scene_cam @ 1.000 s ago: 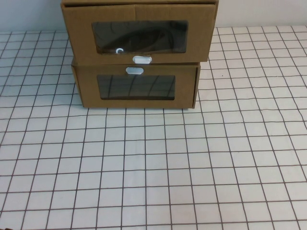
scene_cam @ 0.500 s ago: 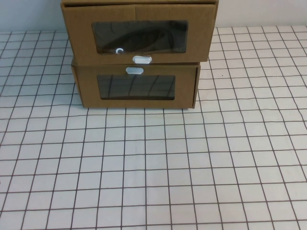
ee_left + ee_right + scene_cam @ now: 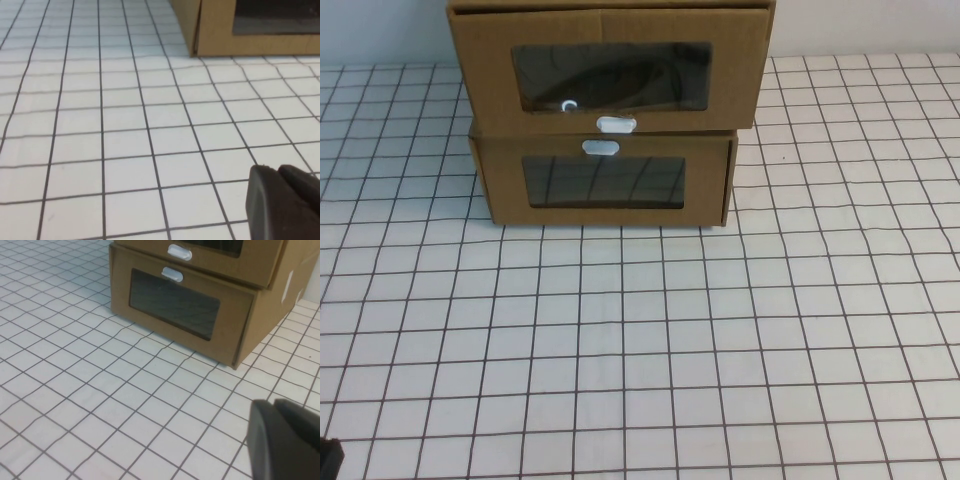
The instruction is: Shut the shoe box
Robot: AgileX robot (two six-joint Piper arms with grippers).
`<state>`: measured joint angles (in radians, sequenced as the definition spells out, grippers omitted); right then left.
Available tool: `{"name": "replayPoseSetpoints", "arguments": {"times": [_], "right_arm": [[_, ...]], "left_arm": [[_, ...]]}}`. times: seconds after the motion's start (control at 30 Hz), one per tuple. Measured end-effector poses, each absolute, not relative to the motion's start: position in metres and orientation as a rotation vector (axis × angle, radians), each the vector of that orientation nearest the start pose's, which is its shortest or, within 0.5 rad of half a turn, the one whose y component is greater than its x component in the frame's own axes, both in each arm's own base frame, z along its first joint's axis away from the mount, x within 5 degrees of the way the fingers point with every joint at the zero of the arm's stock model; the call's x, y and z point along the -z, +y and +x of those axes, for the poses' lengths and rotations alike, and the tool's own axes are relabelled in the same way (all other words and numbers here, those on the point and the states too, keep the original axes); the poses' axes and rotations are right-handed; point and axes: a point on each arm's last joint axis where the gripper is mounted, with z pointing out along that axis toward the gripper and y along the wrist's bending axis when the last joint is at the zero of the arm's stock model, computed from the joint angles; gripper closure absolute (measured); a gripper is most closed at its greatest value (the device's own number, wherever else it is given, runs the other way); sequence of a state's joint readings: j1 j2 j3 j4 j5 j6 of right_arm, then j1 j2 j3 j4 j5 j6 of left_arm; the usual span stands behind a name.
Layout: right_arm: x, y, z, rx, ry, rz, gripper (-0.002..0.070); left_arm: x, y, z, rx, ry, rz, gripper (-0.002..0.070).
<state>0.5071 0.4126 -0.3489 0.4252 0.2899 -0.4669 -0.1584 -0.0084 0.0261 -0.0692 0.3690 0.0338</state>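
The shoe box is the larger brown cardboard box, stacked on top at the table's far side. It has a clear front window with a white pull tab below it. Its front juts forward past the box beneath. It also shows in the right wrist view. My left gripper is shut and empty, low over the tiles well in front of the boxes. It shows as a dark bit in the high view's near left corner. My right gripper is shut and empty, well in front of the boxes and to their right.
The smaller cardboard box, with its white tab above its window, sits under the shoe box. Its corner shows in the left wrist view. The white gridded table spreads in front. A pale wall stands behind the boxes.
A dark bit of my left gripper has come into the high view's near left corner. The boxes have not moved.
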Motion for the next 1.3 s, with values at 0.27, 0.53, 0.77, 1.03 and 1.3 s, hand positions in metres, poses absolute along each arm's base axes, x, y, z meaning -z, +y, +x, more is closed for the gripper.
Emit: {"name": "replayPoseSetpoints", "arguments": {"times": [0.27, 0.53, 0.77, 1.03, 1.3], "right_arm": [[-0.277, 0.056, 0.077, -0.428, 1.745, -0.6, 0.0691], [-0.277, 0.056, 0.077, -0.428, 1.745, -0.6, 0.0691], [-0.277, 0.056, 0.077, -0.428, 1.745, -0.6, 0.0691], [-0.277, 0.055, 0.076, -0.428, 1.741, -0.599, 0.0691], [-0.257, 0.03, 0.066, -0.266, 1.627, -0.38, 0.0691]], "left_arm": [[-0.17, -0.01, 0.051, 0.156, 1.886, 0.112, 0.0677], [-0.17, -0.009, 0.051, 0.155, 1.886, 0.112, 0.0677], [-0.17, -0.009, 0.051, 0.155, 1.886, 0.112, 0.0677], [-0.17, -0.009, 0.051, 0.155, 1.886, 0.112, 0.0677], [-0.17, -0.009, 0.051, 0.155, 1.886, 0.112, 0.0677]]}}
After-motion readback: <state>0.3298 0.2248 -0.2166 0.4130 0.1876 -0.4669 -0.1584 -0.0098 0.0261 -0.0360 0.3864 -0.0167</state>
